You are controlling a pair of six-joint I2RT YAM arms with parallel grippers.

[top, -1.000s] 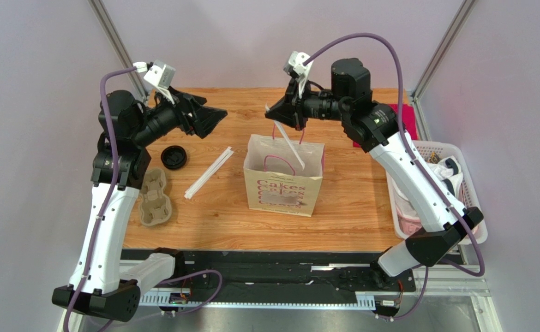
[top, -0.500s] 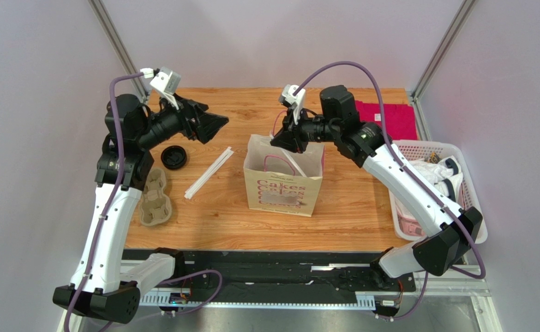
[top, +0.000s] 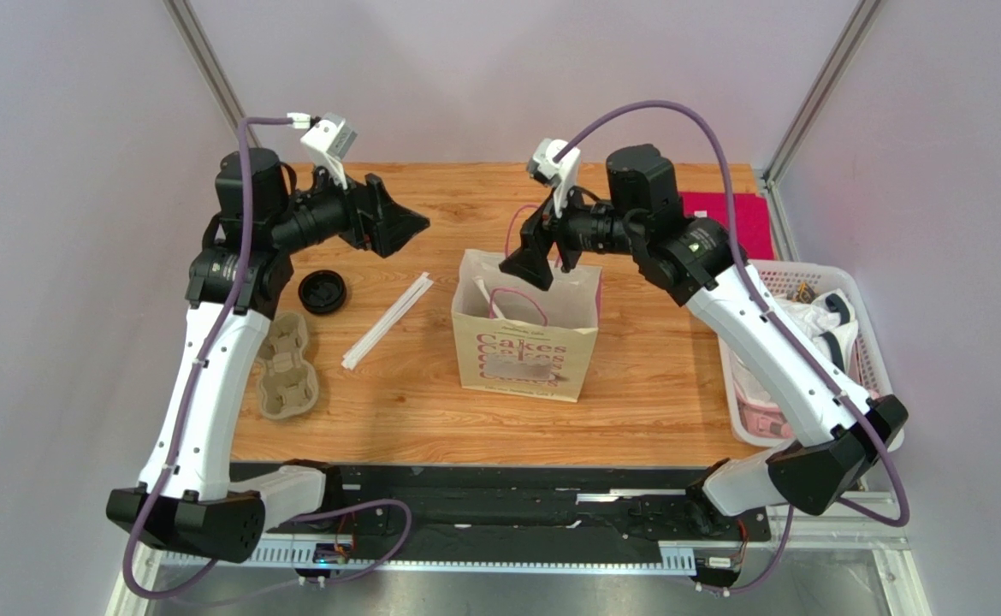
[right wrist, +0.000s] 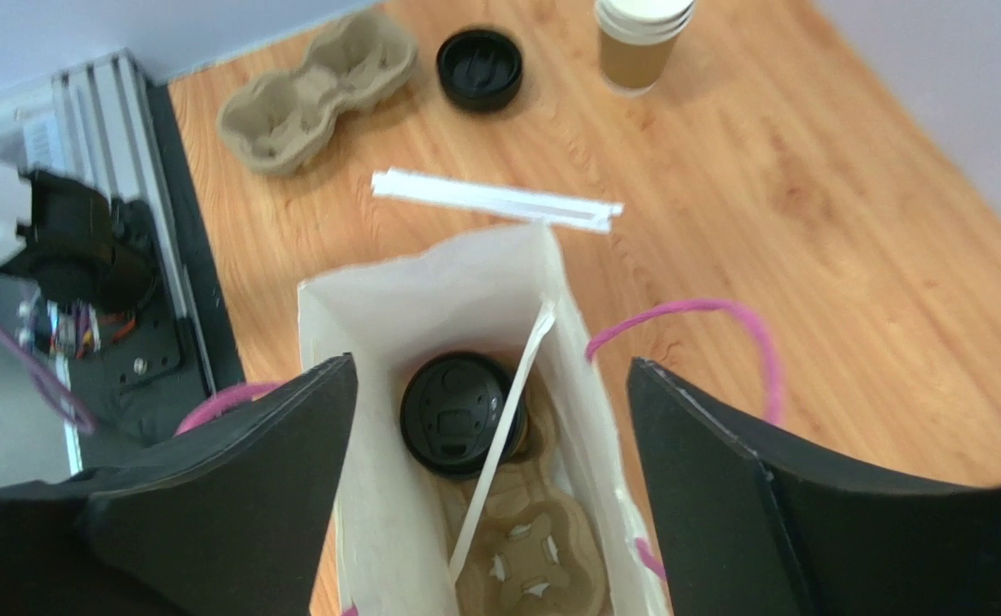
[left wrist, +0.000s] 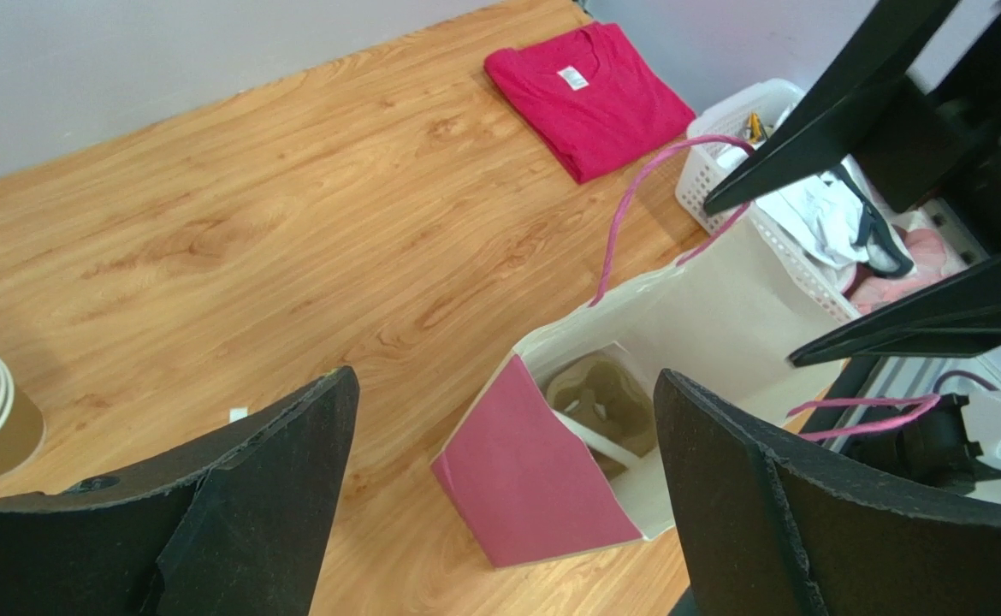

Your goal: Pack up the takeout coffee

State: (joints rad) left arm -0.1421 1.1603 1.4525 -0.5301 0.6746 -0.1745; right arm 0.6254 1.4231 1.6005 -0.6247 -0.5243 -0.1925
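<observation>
The cream paper bag with pink handles (top: 525, 353), just below the right gripper (top: 528, 266), reads "Cakes" in pink; the lines beneath are blurred.

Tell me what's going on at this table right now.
The right arm holds its jaws open, gripping nothing, above the mouth of the paper bag. Inside the bag, the takeout coffee, only its black lid showing, sits in a pulp carrier with a wrapped straw leaning beside it. The left arm hangs over the table with open, empty jaws. A spare lid, a second carrier and more straws lie on the table.
</observation>
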